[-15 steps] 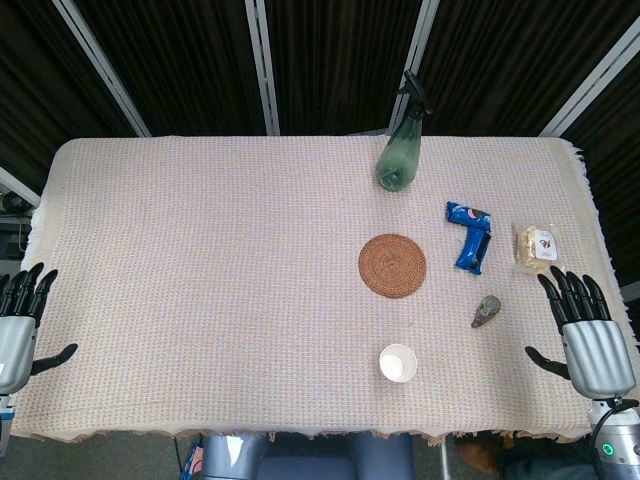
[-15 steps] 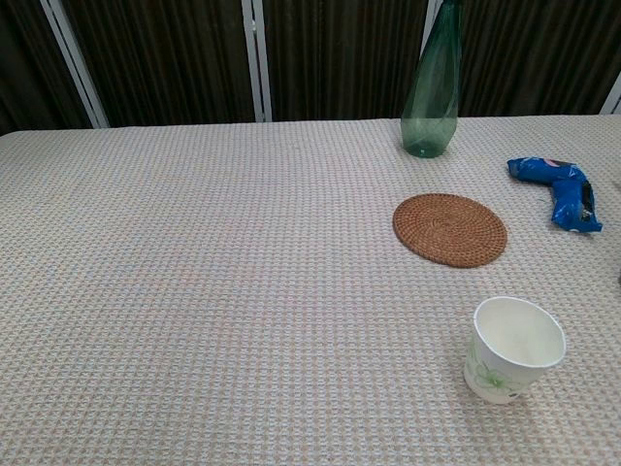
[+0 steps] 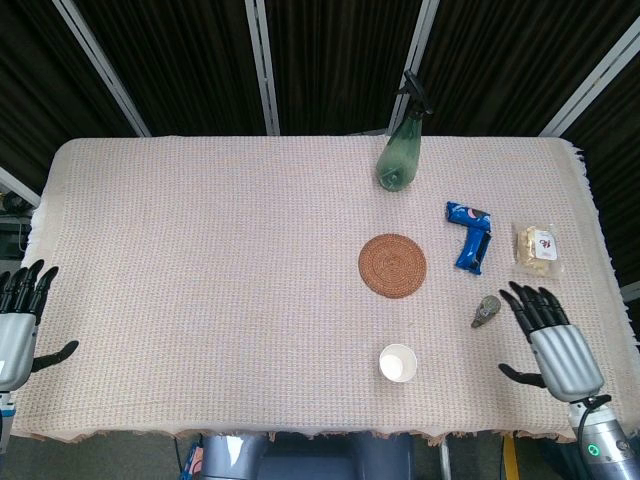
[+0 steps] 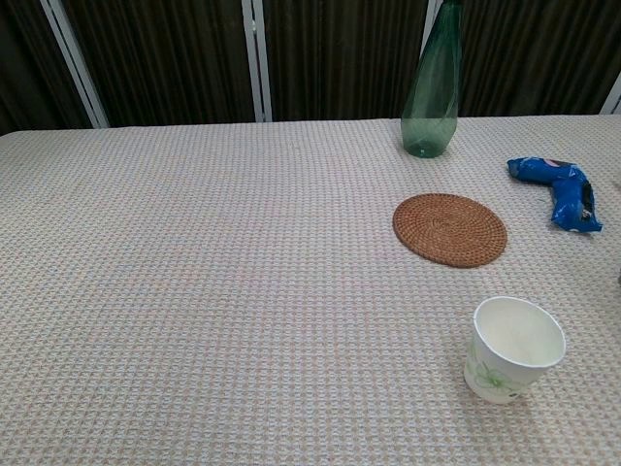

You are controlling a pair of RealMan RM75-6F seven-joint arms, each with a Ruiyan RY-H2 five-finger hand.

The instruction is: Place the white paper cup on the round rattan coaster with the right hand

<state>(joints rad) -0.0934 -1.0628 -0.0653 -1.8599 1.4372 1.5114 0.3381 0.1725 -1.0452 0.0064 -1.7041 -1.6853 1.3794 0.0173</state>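
The white paper cup [image 3: 398,362] [image 4: 512,349] stands upright near the table's front edge, with a faint green print on its side. Behind it lies the round rattan coaster [image 3: 392,265] [image 4: 449,229], flat and bare. My right hand [image 3: 553,343] hovers over the front right of the table, fingers spread and holding nothing, well to the right of the cup. At the far left edge, my left hand [image 3: 18,323] is open with its fingers apart. Neither hand shows in the chest view.
A green spray bottle [image 3: 400,150] [image 4: 432,87] stands behind the coaster. A blue snack packet [image 3: 470,235] [image 4: 563,189], a clear snack bag [image 3: 536,247] and a small grey object [image 3: 486,310] lie to the right, the grey object just beside my right hand's fingertips.
My right hand has moved left and inward over the table, closer to the cup. The left hand has not moved. The cup and coaster are unmoved.
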